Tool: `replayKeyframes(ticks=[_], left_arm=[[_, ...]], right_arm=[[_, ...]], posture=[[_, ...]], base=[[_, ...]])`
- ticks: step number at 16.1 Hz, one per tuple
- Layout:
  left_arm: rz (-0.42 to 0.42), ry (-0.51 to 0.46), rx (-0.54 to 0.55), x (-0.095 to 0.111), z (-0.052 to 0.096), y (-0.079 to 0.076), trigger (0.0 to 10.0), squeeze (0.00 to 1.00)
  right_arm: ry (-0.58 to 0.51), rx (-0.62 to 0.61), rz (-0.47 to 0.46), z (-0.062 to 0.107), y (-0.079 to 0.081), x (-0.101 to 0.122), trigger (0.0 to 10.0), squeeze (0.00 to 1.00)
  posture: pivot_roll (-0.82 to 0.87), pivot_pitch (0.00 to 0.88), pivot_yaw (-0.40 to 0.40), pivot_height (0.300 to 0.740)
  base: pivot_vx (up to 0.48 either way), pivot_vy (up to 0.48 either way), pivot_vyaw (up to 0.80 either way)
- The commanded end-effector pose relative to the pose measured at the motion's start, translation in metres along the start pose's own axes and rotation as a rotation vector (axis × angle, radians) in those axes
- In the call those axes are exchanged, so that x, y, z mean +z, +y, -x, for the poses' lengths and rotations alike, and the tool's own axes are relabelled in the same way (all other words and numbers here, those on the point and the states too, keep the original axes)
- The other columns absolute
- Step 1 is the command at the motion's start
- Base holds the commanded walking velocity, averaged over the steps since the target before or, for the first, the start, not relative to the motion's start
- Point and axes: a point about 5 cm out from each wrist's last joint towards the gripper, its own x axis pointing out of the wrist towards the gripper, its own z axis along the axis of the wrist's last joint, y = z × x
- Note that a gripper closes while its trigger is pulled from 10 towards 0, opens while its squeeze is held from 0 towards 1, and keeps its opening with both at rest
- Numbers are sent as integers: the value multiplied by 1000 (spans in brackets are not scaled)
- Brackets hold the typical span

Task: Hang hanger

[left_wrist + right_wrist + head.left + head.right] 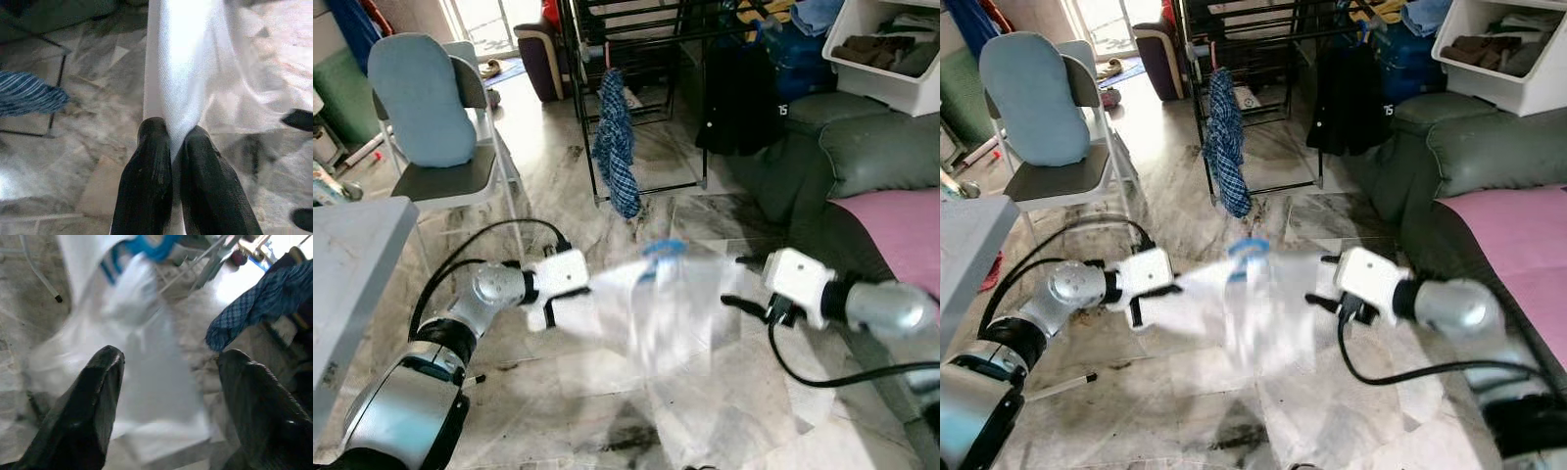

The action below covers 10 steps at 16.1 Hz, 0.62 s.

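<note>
A white garment (656,304) on a blue hanger (663,248) hangs blurred between my two arms, above the marble floor. My left gripper (171,142) is shut on one edge of the white cloth, pinching a fold between its black fingers (146,161). On the other side, my right gripper (168,362) stands open, its fingers (744,304) close to the garment's edge with nothing held between them. In the right wrist view the blue hanger (146,249) sits beyond the open fingers. A black drying rack (636,59) stands further ahead.
A blue checked cloth (617,147) hangs on the rack. A chair with a blue cushion (421,108) stands to the left and a grey table edge (352,245) lies nearer. A grey sofa (871,157) with a pink cover and a white bin (891,59) are to the right.
</note>
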Motion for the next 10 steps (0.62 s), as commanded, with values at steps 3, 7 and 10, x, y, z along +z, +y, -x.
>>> replayKeyframes(ticks=[3,7,10], left_arm=[[-101,-36,-29,10,0,3,0,0],[-141,-92,-46,23,-3,5,0,0],[-187,-149,-57,34,-4,7,0,0]], right_arm=[[-21,18,24,5,-10,2,10000,1000],[-33,52,6,2,-12,-1,10000,1000],[-27,96,15,-6,-8,-6,10000,1000]], posture=[[-235,0,62,740],[-234,0,71,740],[-229,0,70,740]], base=[[0,0,0],[0,0,0],[0,0,0]])
